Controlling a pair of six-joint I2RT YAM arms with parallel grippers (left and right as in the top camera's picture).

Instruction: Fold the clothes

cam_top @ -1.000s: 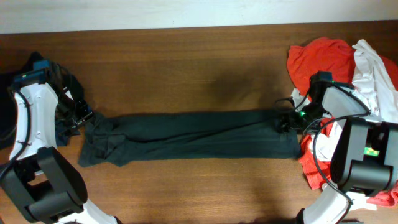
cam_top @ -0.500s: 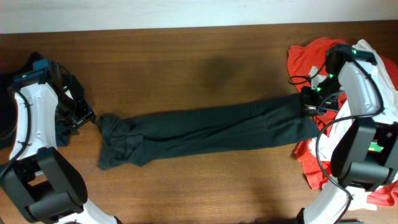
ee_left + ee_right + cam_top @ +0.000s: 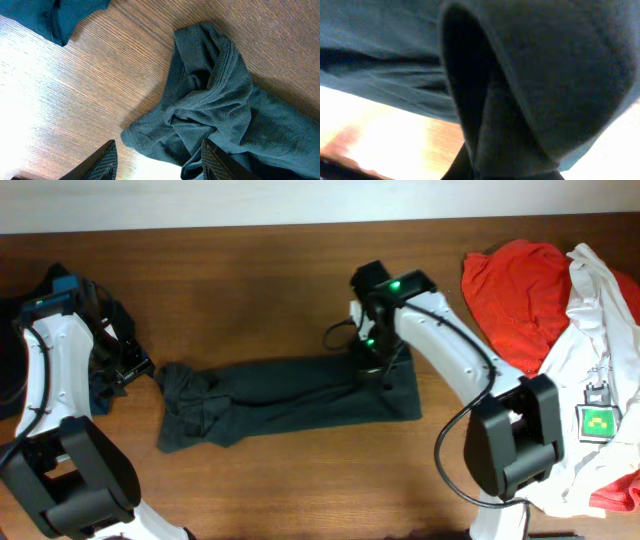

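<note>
A dark teal garment [image 3: 270, 400] lies stretched across the table's middle. Its right end is doubled back to the left. My right gripper [image 3: 375, 360] is shut on that lifted end, and in the right wrist view the dark cloth [image 3: 530, 75] fills much of the frame, with my right gripper's fingertips showing at the bottom edge. My left gripper [image 3: 140, 370] hovers open just left of the garment's bunched left end [image 3: 210, 100]. The cloth lies beyond its fingertips [image 3: 107, 162] and is not gripped.
A red garment [image 3: 515, 285] and a white garment [image 3: 605, 310] are heaped at the right edge. A green tag [image 3: 597, 422] lies on the white one. A dark blue cloth [image 3: 65, 15] lies at the far left, beside the left arm.
My right gripper has closed on the garment's right end and carried it left from the right pile to mid-table, doubling the garment over. The garment's left end slid slightly right; the left arm stayed put.
</note>
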